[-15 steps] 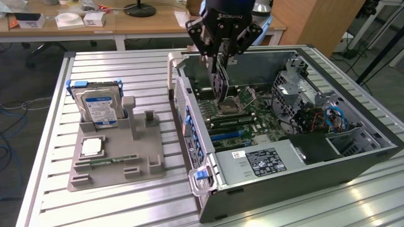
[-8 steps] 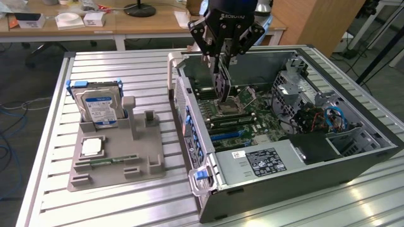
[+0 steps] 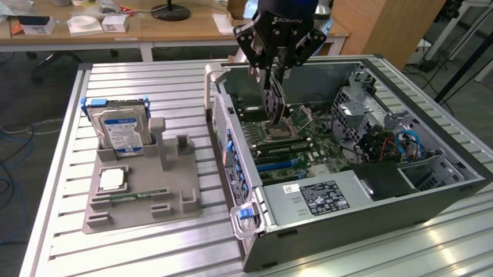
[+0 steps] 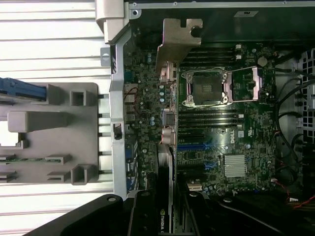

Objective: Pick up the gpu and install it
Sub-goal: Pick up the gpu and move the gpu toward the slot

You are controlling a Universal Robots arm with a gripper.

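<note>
My gripper [image 3: 271, 78] hangs over the open computer case [image 3: 370, 216], shut on the gpu [image 3: 273, 104]. The card hangs edge-down, its lower end still well above the motherboard [image 3: 308, 147]. In the wrist view the gpu [image 4: 166, 162] runs edge-on away from the gripper [image 4: 166, 219], black cooler face to one side. Its silver end bracket [image 4: 179, 39] is at the far end, by the case's rear wall. The blue expansion slots [image 4: 194, 146] lie below the card; the card touches no slot.
A grey parts holder [image 3: 146, 216] stands on the slatted metal table [image 3: 154, 78] at the exterior view's left. It carries a blue-labelled hard drive [image 3: 119, 130], a silver CPU [image 3: 113, 179] and a RAM stick [image 3: 131, 197]. Cables [image 3: 400, 144] and a drive cage [image 3: 358, 104] crowd the case's far side.
</note>
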